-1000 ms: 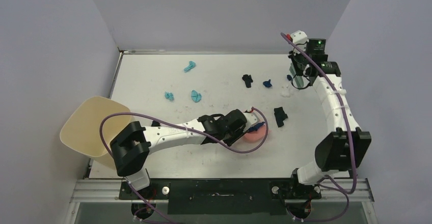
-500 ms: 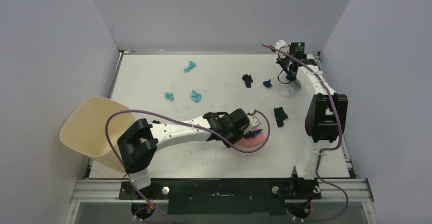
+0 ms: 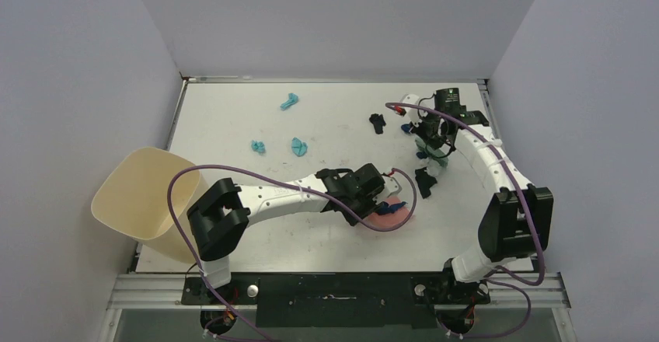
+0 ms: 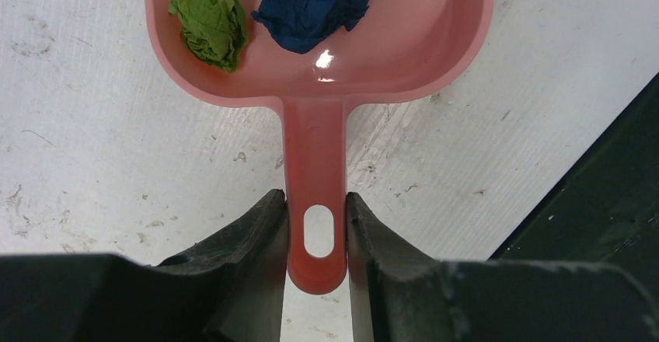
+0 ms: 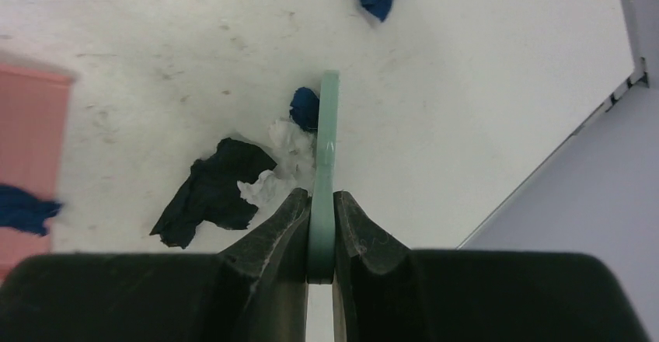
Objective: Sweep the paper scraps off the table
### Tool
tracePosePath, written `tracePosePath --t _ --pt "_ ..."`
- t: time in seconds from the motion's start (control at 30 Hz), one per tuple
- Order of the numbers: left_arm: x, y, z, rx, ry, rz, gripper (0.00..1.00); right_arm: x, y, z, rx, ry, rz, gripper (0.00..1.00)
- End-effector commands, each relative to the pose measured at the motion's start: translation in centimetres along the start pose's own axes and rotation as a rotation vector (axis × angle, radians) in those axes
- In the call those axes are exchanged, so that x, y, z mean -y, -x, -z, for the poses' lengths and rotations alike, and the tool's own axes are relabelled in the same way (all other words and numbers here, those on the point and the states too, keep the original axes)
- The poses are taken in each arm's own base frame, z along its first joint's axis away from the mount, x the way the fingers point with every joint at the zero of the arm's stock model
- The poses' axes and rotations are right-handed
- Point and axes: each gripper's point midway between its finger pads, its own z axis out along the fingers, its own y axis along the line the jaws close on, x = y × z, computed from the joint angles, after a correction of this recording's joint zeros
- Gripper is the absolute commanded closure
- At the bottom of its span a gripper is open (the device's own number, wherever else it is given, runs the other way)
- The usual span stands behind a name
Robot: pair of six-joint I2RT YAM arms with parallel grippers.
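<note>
Left jaws tight on dustpan handle (image 4: 315,163), right jaws on brush handle (image 5: 325,163)

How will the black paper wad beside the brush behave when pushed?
Probably light: the black wad is loosely crumpled, so it should slide or tumble easily. Its irregular shape suggests it may veer and slip past the thin brush. The white wad beside it would likely move too.

Teal paper scraps (image 3: 299,147) are scattered on the table (image 3: 233,116) toward ten o'clock, black ones toward two. A pink dustpan (image 3: 381,221) is seen near centre, a beige bin (image 3: 132,194) at nine.
</note>
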Motion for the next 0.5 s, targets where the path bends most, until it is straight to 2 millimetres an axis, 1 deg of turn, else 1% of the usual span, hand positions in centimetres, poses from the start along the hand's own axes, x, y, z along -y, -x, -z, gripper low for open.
tracePosePath --t 0.0,0.07,0.23,0.37,0.47 --pt "-0.1 2.4 0.4 0.066 -0.034 0.012 1.0 -4.3 0.3 3.4 0.045 0.1 -0.145 0.95" --pt "0.4 2.4 0.2 0.054 -0.062 0.014 1.0 -5.9 0.4 3.9 0.045 0.145 -0.215 0.95" --pt "1.3 2.1 -0.5 0.04 -0.105 0.02 1.0 -8.9 0.0 3.8 0.024 0.242 -0.343 0.95" --pt "1.8 1.9 -0.7 0.029 -0.128 0.011 1.0 -9.9 0.4 3.7 0.031 0.284 -0.399 0.95" --pt "1.4 2.0 -0.9 0.033 -0.107 0.022 1.0 -10.7 1.0 4.1 0.041 0.324 -0.426 0.95"
